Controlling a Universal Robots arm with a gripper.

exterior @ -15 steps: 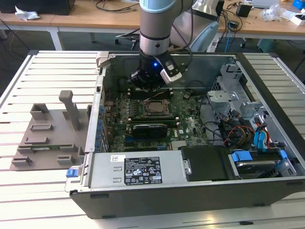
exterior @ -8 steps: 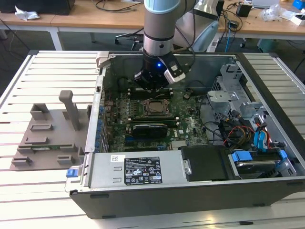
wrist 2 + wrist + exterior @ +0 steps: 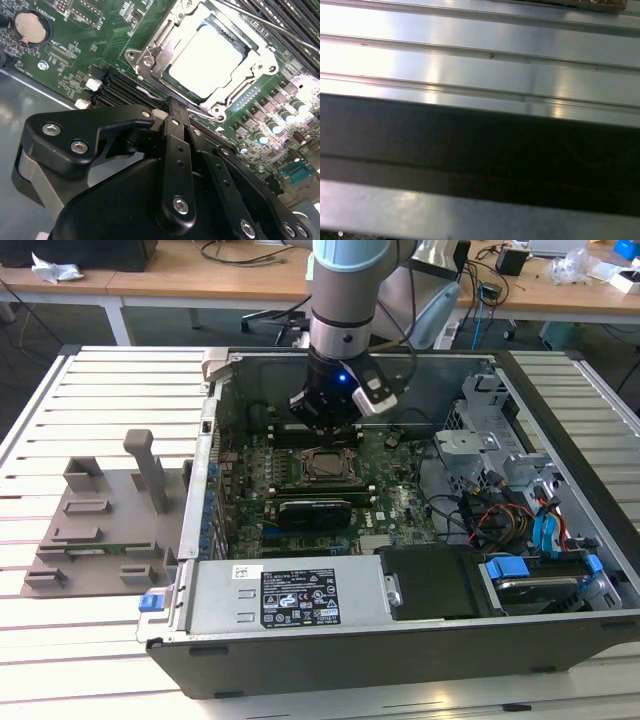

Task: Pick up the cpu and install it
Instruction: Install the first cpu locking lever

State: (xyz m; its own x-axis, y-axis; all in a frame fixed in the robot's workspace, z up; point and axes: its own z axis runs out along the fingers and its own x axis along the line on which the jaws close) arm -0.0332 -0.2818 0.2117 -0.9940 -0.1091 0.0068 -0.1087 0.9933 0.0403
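Note:
The cpu (image 3: 210, 57), a pale silvery square chip, lies flat inside the metal socket frame (image 3: 150, 60) on the green motherboard (image 3: 75, 55). In the exterior view the cpu (image 3: 328, 464) sits in the socket at the middle of the board, inside the open computer case (image 3: 400, 650). My gripper (image 3: 325, 428) hangs just above the board, beside the socket on its far side. In the second wrist view the black fingers (image 3: 172, 112) meet at their tips, apart from the chip, with nothing seen between them.
A long black expansion card (image 3: 315, 510) lies just in front of the socket. Memory slots (image 3: 117, 87) run beside the gripper. Drive cages and cables (image 3: 510, 510) fill the case's right side. A grey fixture (image 3: 100, 520) stands on the slatted table (image 3: 470, 60) at the exterior view's left.

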